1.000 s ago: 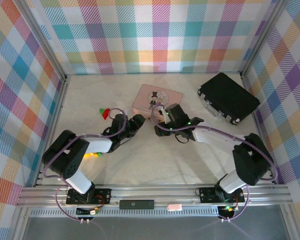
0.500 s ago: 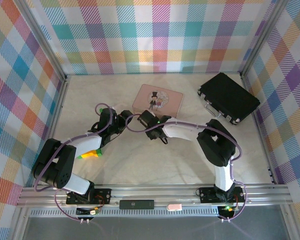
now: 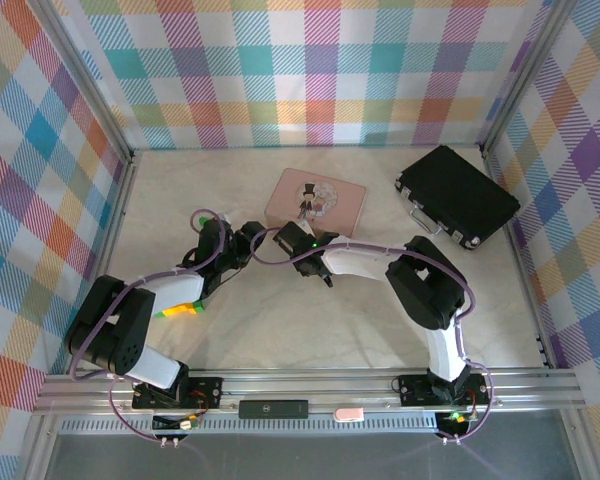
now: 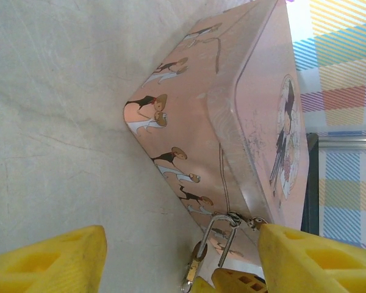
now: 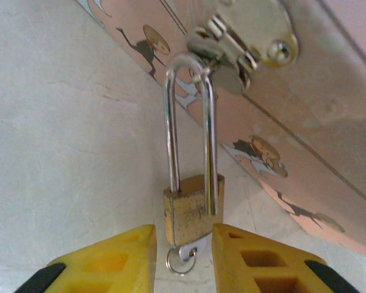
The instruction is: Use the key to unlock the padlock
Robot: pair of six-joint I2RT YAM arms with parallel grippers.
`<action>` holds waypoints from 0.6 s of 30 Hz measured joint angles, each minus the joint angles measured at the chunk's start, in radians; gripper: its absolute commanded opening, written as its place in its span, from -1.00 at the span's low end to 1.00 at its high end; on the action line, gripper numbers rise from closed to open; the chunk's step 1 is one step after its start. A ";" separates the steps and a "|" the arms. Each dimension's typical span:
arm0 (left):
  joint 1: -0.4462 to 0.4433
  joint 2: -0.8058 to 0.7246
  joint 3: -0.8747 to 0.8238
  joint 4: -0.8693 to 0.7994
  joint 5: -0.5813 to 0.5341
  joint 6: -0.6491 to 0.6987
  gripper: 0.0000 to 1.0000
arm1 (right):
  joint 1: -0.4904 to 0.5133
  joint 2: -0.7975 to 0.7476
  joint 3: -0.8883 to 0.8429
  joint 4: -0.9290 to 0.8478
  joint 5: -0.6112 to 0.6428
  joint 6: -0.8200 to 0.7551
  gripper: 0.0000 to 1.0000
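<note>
Quick tally: two robot arms are counted, the left arm point(image 3: 165, 300) and the right arm point(image 3: 400, 270). One gripper is carried by each, so that's the left gripper point(image 4: 182, 244) plus the right gripper point(image 5: 184, 253). Two yellow fingers point(image 4: 49, 262) are seen per gripper, four all told. Just one padlock point(image 5: 192, 210) is found, one key point(image 5: 192, 249), one key ring point(image 5: 179, 264), one pink tin point(image 3: 315, 197), one clasp point(image 5: 244, 33), one black case point(image 3: 455, 195) and one yellow-green block point(image 3: 180, 310).

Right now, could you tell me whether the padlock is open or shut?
Open: the padlock has only one shackle leg seated in its brass body, hooked through the clasp of the pink box.
</note>
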 measured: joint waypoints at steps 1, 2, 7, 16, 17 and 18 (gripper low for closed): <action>0.000 0.008 -0.008 0.016 0.003 -0.008 0.30 | 0.000 0.005 0.000 0.009 0.000 -0.006 -0.42; 0.000 0.018 -0.015 0.030 0.007 -0.015 0.30 | 0.000 0.010 0.000 0.015 0.002 -0.012 -0.41; 0.000 0.050 -0.043 0.084 0.024 -0.045 0.29 | 0.000 0.027 -0.015 0.022 0.000 -0.026 -0.31; 0.000 0.063 -0.052 0.139 0.044 -0.063 0.28 | 0.000 0.026 -0.042 0.037 0.032 -0.023 -0.83; 0.000 0.063 -0.052 0.144 0.047 -0.063 0.28 | -0.001 0.025 -0.044 0.040 0.033 -0.027 -0.85; 0.000 0.065 -0.052 0.150 0.048 -0.063 0.28 | -0.003 0.023 -0.051 0.051 0.025 -0.036 -0.88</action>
